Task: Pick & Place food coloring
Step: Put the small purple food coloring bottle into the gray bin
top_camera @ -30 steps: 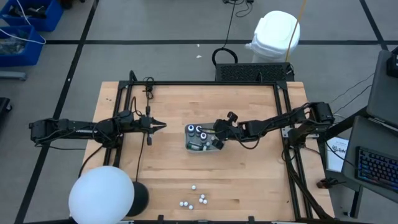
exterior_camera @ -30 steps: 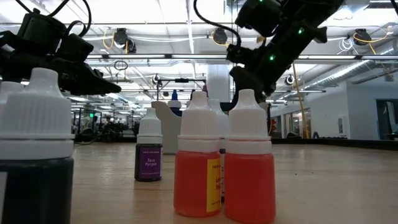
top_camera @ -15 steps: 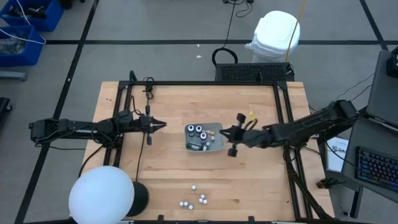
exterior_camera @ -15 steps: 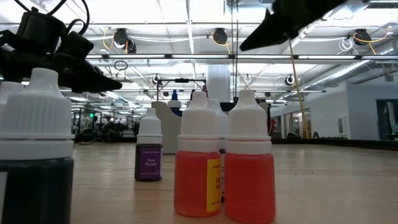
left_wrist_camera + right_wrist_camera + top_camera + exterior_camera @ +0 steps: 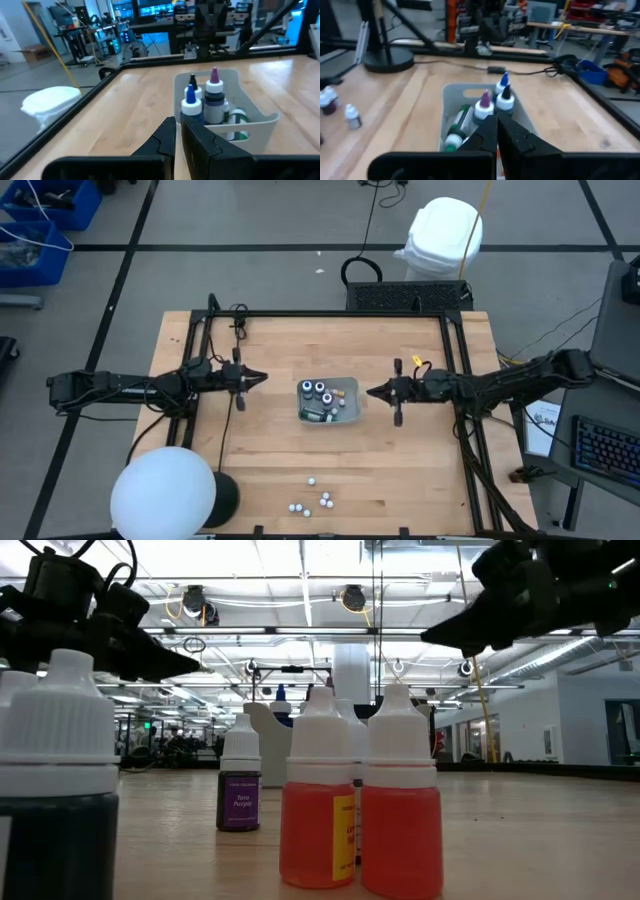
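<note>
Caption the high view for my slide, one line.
Both tools, left and right, shut and empty, flank the grey tray of food coloring bottles; white-capped loose bottles wait near the table edge.

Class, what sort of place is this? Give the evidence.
Probably a robotics lab: a wooden workbench with two mounted arms, workstations with monitors behind it, and open industrial ceiling lighting.

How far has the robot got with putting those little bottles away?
Done: several food coloring bottles sit in the grey tray, some upright, some lying. In hand: nothing; the right gripper is shut and empty beside the tray, the left gripper waits on the other side. Left: a cluster of white-capped bottles near the table's front edge.
</note>
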You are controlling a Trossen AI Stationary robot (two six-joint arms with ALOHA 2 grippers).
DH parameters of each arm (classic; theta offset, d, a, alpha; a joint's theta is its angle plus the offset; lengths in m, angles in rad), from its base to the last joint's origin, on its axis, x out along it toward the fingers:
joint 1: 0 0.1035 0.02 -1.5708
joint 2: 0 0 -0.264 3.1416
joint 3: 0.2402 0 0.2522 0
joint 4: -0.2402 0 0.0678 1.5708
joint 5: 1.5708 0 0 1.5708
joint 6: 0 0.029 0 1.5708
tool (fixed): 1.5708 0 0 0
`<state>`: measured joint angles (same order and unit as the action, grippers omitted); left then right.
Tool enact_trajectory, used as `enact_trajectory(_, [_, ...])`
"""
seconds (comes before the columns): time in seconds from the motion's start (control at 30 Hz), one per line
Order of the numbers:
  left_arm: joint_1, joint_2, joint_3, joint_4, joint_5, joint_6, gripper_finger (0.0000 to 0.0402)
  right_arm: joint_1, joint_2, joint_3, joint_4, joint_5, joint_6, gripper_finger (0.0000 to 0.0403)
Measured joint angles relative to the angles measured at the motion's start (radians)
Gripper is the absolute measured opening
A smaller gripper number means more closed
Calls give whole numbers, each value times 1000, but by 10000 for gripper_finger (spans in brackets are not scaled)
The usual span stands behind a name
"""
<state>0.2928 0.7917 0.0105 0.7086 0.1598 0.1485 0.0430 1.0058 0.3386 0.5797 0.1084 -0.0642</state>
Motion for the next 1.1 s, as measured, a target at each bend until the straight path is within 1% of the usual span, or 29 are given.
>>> enact_trajectory(0.1, [0, 0, 0, 0, -58, 3, 35, -20, 0, -29, 49, -9, -22, 0])
enact_trajectory(0.23, [0, 0, 0, 0, -178, 25, 35, -49, 1, -131, 246, -9, -43, 0])
enact_trajectory(0.3, [0, 0, 0, -10, -209, 22, 35, -71, 0, -180, 330, -9, -32, 0])
enact_trajectory(0.33, [0, 0, 0, -25, -212, 5, 35, -81, 0, -202, 353, -9, -24, 0])
enact_trajectory(0.43, [0, 0, 0, -64, -211, -55, 35, -115, 1, -240, 352, -20, -6, 0])
enact_trajectory(0.57, [-9, 0, 0, -93, -190, -196, 35, -145, 0, -266, 353, -77, -15, 0])
enact_trajectory(0.63, [-27, 9, 0, -145, -173, -240, 35, -155, 0, -270, 357, -88, -25, 0])
enact_trajectory(0.73, [-81, 52, 13, -172, -208, -318, 24, -161, 1, -275, 348, -87, -24, 0])
enact_trajectory(0.8, [-147, 102, 53, -173, -209, -345, 9, -161, 0, -276, 352, -88, -25, 0])
enact_trajectory(0.9, [-270, 197, 178, -227, -231, -330, 6, -161, 1, -277, 353, -87, -35, 0])
enact_trajectory(1.0, [-382, 306, 358, -367, -316, -285, 5, -161, 1, -278, 367, -88, -43, 0])
enact_trajectory(1.1, [-466, 417, 550, -534, -398, -247, 4, -161, 0, -278, 378, -88, -44, 0])
